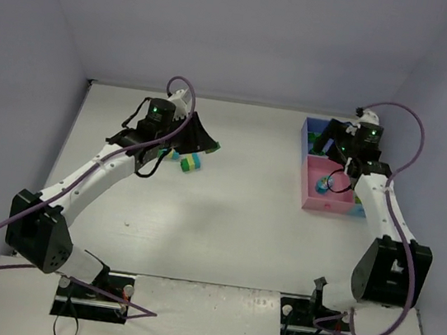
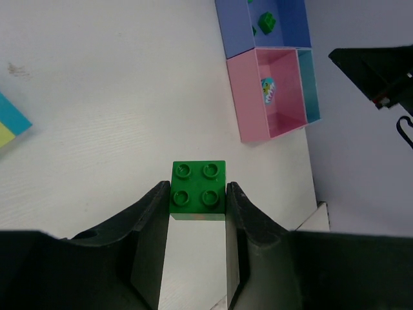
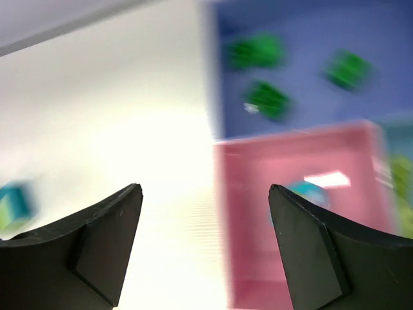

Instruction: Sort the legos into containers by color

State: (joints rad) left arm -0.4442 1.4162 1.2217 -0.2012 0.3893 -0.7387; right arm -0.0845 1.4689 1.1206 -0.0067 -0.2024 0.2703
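Note:
My left gripper (image 2: 197, 195) is shut on a dark green four-stud brick (image 2: 198, 177) and holds it above the table, left of centre in the top view (image 1: 207, 142). My right gripper (image 3: 205, 188) is open and empty, hovering over the far left part of the joined trays (image 1: 332, 147). The blue tray (image 3: 387, 39) holds three dark green bricks (image 3: 268, 100). The pink tray (image 3: 258, 213) holds a cyan piece (image 2: 268, 90). The light blue tray (image 2: 311, 84) sits beside the pink one. The right wrist view is blurred.
A cyan and yellow-green stack (image 1: 192, 162) and another small brick (image 1: 174, 155) lie on the table just under my left wrist. A cyan and yellow piece (image 2: 10, 126) shows at the left edge of the left wrist view. The trays (image 1: 314, 135) stand at the far right.

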